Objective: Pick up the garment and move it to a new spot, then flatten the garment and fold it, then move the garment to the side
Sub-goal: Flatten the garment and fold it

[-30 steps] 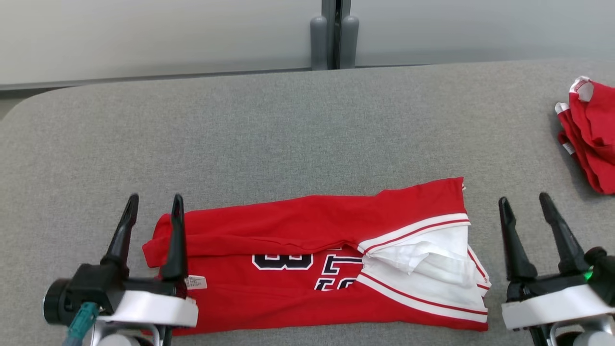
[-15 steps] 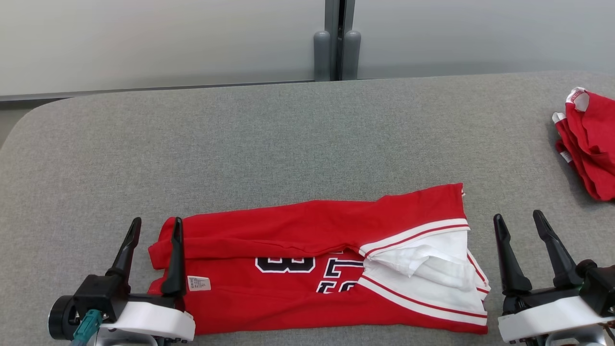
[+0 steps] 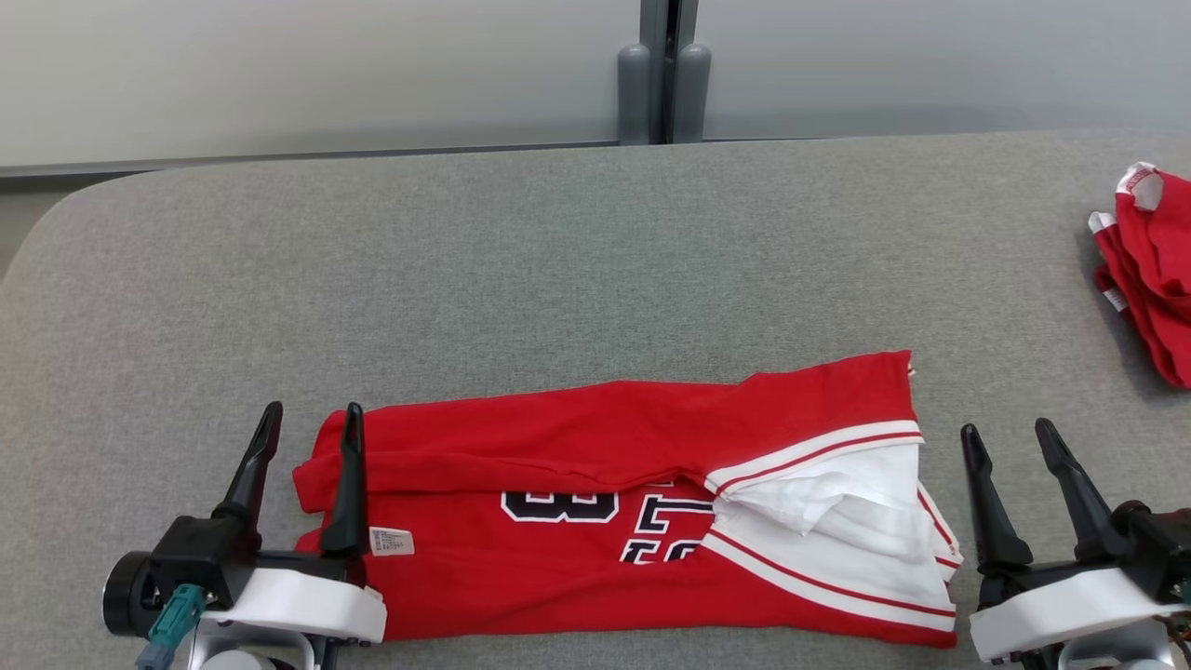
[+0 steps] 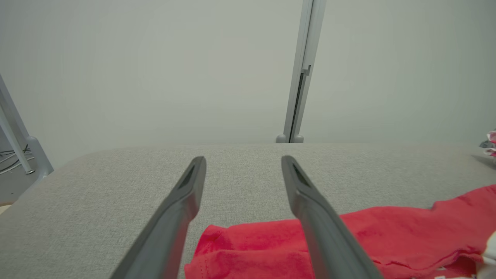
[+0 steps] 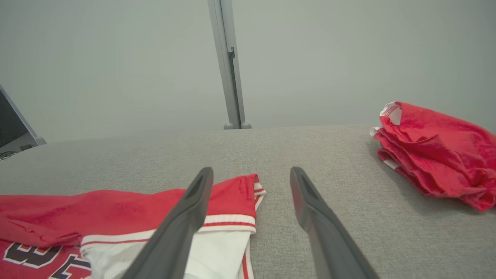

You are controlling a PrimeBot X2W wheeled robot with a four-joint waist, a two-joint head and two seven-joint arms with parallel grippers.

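The garment (image 3: 595, 447), a red jersey with white sleeve and black lettering, lies folded lengthwise as a long band near the front edge of the grey table (image 3: 558, 261). My left gripper (image 3: 312, 421) stands open at its left end, the right finger over the cloth, nothing held. In the left wrist view the garment (image 4: 387, 232) lies under that gripper (image 4: 243, 162). My right gripper (image 3: 1010, 433) stands open just right of the white sleeve, empty. The right wrist view shows the garment (image 5: 116, 213) left of that gripper (image 5: 252, 174).
A crumpled red-and-white cloth lump (image 3: 1154, 279) lies at the table's far right edge, also the lump (image 5: 438, 155) in the right wrist view. A grey post (image 3: 662, 74) stands behind the table against a pale wall.
The head camera has shifted slightly, so the whole scene sits a little lower and to the right. Both grippers stay open beside the garment's ends; the garment has not moved.
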